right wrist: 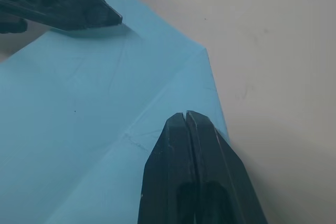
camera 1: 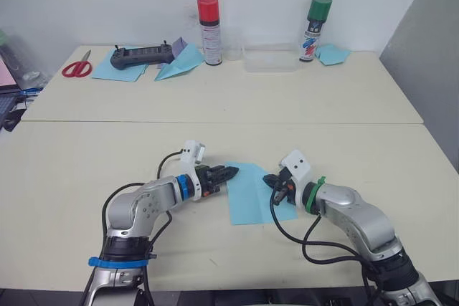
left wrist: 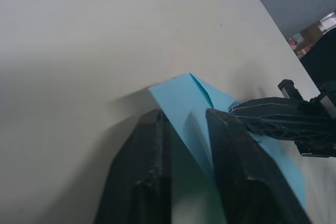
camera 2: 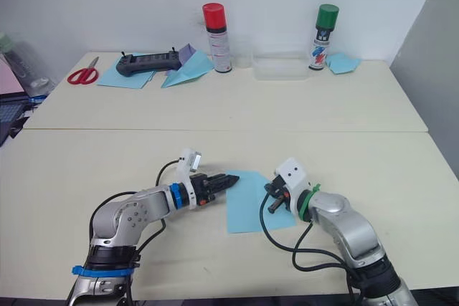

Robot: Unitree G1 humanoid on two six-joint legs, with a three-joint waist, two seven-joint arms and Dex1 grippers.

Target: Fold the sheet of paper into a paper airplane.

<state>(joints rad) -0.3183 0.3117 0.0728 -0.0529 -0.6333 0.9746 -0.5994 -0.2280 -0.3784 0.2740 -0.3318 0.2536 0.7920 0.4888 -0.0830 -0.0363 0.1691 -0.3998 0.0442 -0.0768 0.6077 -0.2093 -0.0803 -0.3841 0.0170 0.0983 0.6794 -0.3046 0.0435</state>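
The sheet of paper (camera 1: 251,193) lies flat on the near table, light blue, with a far corner folded in as a flap (right wrist: 178,93). My left gripper (camera 1: 231,173) comes in from the left and rests over the sheet's far left corner. Its fingers (left wrist: 144,161) stand a narrow gap apart, open, with the paper's edge showing between them. On the sheet's right edge my right gripper (camera 1: 269,179) is shut, its fingertips (right wrist: 178,129) pressed together and resting on the folded flap. The two grippers point at each other across the sheet.
On the far table stand a red-capped spray can (camera 1: 209,31), a green-capped can (camera 1: 314,28) and a clear plastic box (camera 1: 270,59). Red scissors (camera 1: 77,68), a black controller (camera 1: 142,55), a wider blue paper dart (camera 1: 178,66) and a blue paper lump (camera 1: 331,54) lie there too.
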